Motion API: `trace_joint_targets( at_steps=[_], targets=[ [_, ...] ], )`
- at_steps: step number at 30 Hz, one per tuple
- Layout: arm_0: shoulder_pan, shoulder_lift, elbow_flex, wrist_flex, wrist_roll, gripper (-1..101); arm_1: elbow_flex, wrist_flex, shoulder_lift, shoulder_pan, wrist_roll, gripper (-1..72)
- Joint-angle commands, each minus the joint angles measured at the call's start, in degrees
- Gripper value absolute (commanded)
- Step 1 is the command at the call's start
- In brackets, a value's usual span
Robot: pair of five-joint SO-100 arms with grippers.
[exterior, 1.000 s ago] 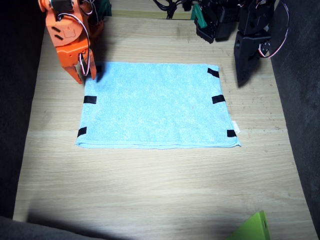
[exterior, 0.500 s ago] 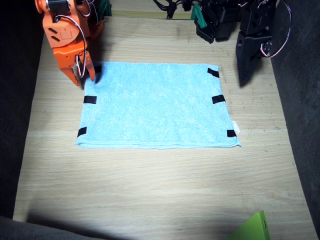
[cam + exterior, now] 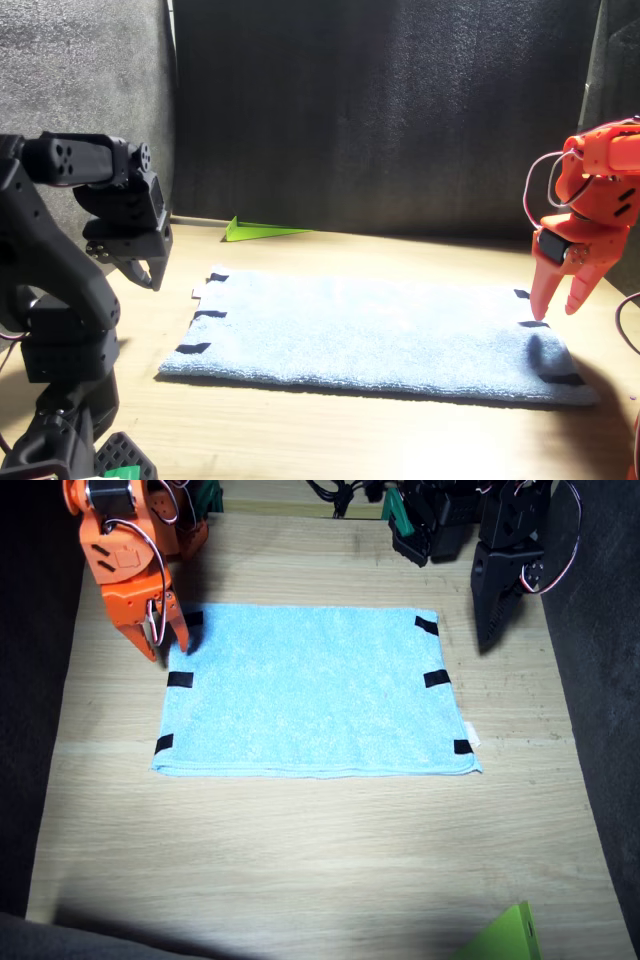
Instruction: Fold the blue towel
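Note:
The blue towel point(image 3: 310, 690) lies flat and spread out on the wooden table point(image 3: 300, 860), with black tape strips along its two short edges and a small white tag point(image 3: 472, 736) at one corner. My orange right gripper point(image 3: 167, 646) hovers open over the towel's far corner, fingers pointing down on either side of the towel's short edge; the front view shows the right gripper point(image 3: 556, 310) just above the towel point(image 3: 380, 335). My black left gripper point(image 3: 490, 630) hangs beside the opposite short edge, off the cloth, shut and empty; in the front view the left gripper point(image 3: 150, 278) points down.
A bright green flat piece point(image 3: 505, 940) lies at the table's near right corner, also seen as the green piece point(image 3: 265, 232) in the front view. Black arm bases and cables crowd the far edge. Dark cloth surrounds the table.
My right gripper has shifted slightly toward the near side and lower at the towel's corner. The left arm has barely moved. The towel is unchanged.

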Motion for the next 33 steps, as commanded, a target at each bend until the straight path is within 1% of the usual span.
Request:
trace_joint_targets(
  at_steps=[1, 9, 13, 22, 24, 26, 31, 32, 33],
  targets=[
    [0.26, 1.76, -0.09, 0.44, 0.53, 2, 1.49, -1.32, 0.09, 0.09, 0.53, 24.9],
    [0.26, 1.93, -0.09, 0.53, 0.35, 1, 2.9, -3.34, 1.05, -1.32, 2.02, 24.4],
    [0.26, 2.29, 0.09, 0.53, 0.26, 1, 5.36, -6.06, 0.97, -1.58, 2.99, 24.1],
    [0.53, 2.9, 0.97, 0.35, 0.26, 1, 8.96, -11.07, -2.2, 0.26, 4.31, 23.8],
    [0.7, 2.99, 1.14, 0.26, 0.26, 1, 9.49, -11.95, -3.25, 0.88, 4.31, 21.8],
    [0.79, 2.99, 1.32, 0.09, 0.26, 1, 9.49, -12.13, -3.96, 1.49, 4.31, 21.1],
    [0.79, 2.9, 1.58, -0.35, 0.26, 2, 9.58, -11.87, -3.43, 1.49, 3.78, 22.5],
    [0.79, 2.9, 1.67, -0.44, 0.26, 2, 9.67, -11.87, -3.25, 1.49, 3.78, 21.3],
    [0.79, 2.81, 1.67, -0.44, 0.18, 2, 9.84, -11.95, -2.9, 1.49, 3.52, 12.7]
  ],
)
